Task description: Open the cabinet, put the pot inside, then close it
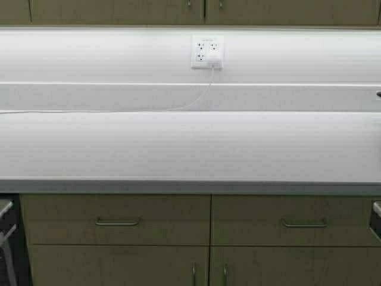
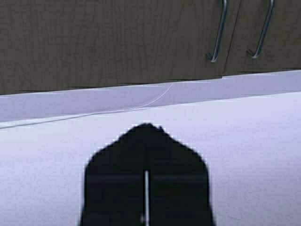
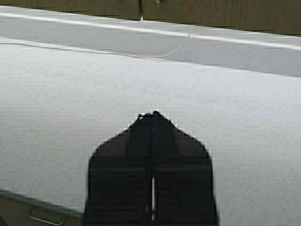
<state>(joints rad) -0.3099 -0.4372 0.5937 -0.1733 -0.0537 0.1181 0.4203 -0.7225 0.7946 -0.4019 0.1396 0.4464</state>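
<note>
The cabinet (image 1: 119, 11) hangs on the wall above the counter, and only the lower edge of its two tan doors shows in the high view. Both doors are closed. The left wrist view shows the doors (image 2: 117, 37) with their two slim vertical steel handles (image 2: 218, 33) side by side. My left gripper (image 2: 146, 125) is shut and empty, held over the white counter and well short of the cabinet. My right gripper (image 3: 154, 113) is also shut and empty above the counter, with the cabinet (image 3: 225, 12) far beyond it. The pot is out of view.
A white countertop (image 1: 190, 149) spans the whole width. A wall outlet (image 1: 207, 52) sits on the backsplash, and a white cord (image 1: 178, 108) runs from it to the left. Below are base drawers with horizontal handles (image 1: 117, 223) (image 1: 304, 224) and lower doors.
</note>
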